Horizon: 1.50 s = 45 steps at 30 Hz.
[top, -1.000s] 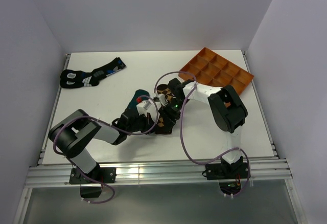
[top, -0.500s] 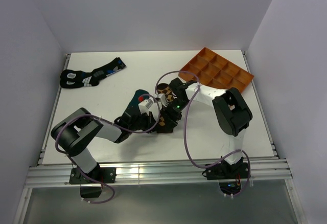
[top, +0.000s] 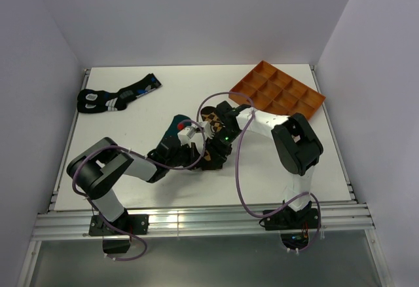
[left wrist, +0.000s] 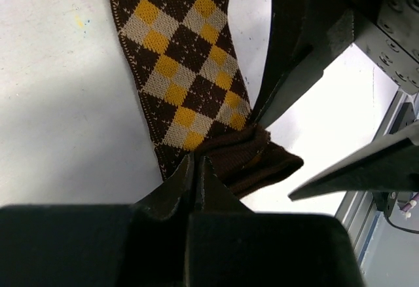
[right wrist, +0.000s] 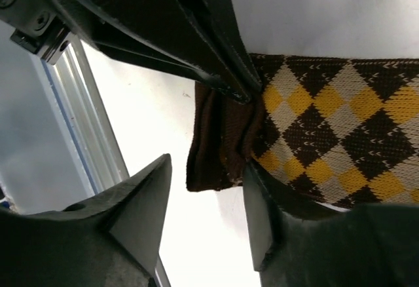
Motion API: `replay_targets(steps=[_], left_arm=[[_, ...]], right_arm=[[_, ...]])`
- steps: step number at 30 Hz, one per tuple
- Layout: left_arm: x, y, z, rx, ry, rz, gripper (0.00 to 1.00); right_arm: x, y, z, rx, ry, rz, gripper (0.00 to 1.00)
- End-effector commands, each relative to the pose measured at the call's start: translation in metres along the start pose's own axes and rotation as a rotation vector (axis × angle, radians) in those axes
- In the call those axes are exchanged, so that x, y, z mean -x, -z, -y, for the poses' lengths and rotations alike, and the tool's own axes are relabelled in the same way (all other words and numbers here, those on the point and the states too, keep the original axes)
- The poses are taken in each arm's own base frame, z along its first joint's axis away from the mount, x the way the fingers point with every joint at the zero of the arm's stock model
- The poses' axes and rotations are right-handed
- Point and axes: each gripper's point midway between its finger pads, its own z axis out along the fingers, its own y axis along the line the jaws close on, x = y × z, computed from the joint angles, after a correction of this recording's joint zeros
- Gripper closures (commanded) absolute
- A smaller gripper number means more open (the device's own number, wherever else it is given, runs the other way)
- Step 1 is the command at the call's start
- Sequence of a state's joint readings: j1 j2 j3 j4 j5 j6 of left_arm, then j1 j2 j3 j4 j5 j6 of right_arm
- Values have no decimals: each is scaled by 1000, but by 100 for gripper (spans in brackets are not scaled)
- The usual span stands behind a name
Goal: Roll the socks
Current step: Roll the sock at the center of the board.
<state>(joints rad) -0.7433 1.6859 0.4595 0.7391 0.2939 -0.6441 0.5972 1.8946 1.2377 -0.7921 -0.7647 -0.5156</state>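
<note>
Checkered sock (left wrist: 186, 71), in brown, tan and yellow, lies flat at the middle of the white tabletop (top: 196, 84). Both arms are bent in over its dark cuff (right wrist: 219, 143), which is bunched and folded at the near end. The left arm (top: 124, 169) rises from its base at the near left, folds sharply at the elbow and runs low to the right across the tabletop. Its end effector (left wrist: 196, 166) has its jaws pressed together at the sock's edge just beside the cuff, apparently pinching the fabric there. The right arm (top: 294, 143) stands up from its base at the near right, bends at a tall elbow and reaches left and down to meet the other wrist. Its end effector (right wrist: 206, 169) is spread wide, one finger on either side of the folded cuff, neither visibly clamping it. The two end effectors sit nearly tip to tip over the same patch of fabric. A dark teal sock (top: 175, 126) with a red mark lies just to the far left of the wrists, partly hidden by the left arm. A black sock with blue and white markings (top: 111, 98) rests well apart at the far left, and an orange compartment tray (top: 278, 94) sits at the far right.
</note>
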Motion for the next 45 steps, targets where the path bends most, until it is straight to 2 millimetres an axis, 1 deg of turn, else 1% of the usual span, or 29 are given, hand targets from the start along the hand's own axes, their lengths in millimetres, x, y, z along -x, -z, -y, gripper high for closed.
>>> replay_targets(steps=[1,2,3,5,7,11,12,13,14,15,16,17,18,20,22,23,24,26,29,30,31,32,34,37,38,39,41,45], left_arm=[[2,-5,-4,24,-13,3,100],[3,-5,-3,21,-14,4,100],[3,-4,-3,22,-12,5,100],[3,-4,-2,21,-14,6,100],[4,-4,-2,20,-15,7,100],[6,-2,1,13,-20,15,100],[7,-1,2,12,-19,17,100],[8,-1,3,7,-21,23,100],[10,2,5,0,-24,33,99],[11,3,5,5,-22,40,95],[16,4,7,0,-28,58,94],[15,7,7,0,-27,62,91],[18,7,6,9,-28,76,87],[22,11,9,5,-34,98,86],[30,16,10,13,-35,134,82],[31,17,11,11,-38,143,80],[33,19,12,10,-40,152,78],[37,22,13,17,-45,171,77],[36,23,10,31,-54,174,76],[38,24,12,22,-65,186,75],[38,25,15,11,-74,194,73],[35,26,14,11,-80,195,71],[34,25,18,-8,-114,205,68],[30,23,24,-41,-163,204,62],[27,23,25,-50,-171,203,59],[28,24,29,-65,-189,211,56],[28,22,28,-65,-200,213,51],[28,18,30,-76,-234,203,45]], right_arm=[[3,-6,0,-29,38,-8,47],[4,-6,1,-37,34,-6,48],[3,-8,4,-49,22,-12,52],[2,-10,8,-54,12,-19,55],[1,-11,11,-63,-6,-24,60],[0,-12,16,-82,-41,-33,75],[0,-12,16,-81,-50,-36,81],[0,-11,16,-86,-67,-37,83],[-1,-10,18,-90,-79,-40,86],[-1,-8,19,-90,-90,-40,90],[-3,-8,18,-88,-111,-48,91],[-5,-7,20,-97,-124,-51,94],[-8,-7,20,-97,-142,-52,96],[-14,-7,22,-112,-184,-64,99],[-17,-6,24,-118,-223,-69,100],[-21,-5,27,-140,-241,-77,100],[-21,-3,29,-151,-254,-73,100],[-24,-2,32,-167,-274,-74,100],[-26,1,37,-188,-309,-80,100],[-26,0,40,-192,-325,-84,100],[-28,-1,39,-183,-344,-93,100],[-29,-2,43,-180,-363,-99,100],[-30,-2,45,-181,-389,-102,100],[-30,-2,48,-180,-408,-114,100],[-28,-1,49,-181,-408,-111,100],[-29,-1,48,-175,-414,-118,100],[-27,0,50,-180,-415,-118,100],[-26,0,51,-183,-423,-125,100]])
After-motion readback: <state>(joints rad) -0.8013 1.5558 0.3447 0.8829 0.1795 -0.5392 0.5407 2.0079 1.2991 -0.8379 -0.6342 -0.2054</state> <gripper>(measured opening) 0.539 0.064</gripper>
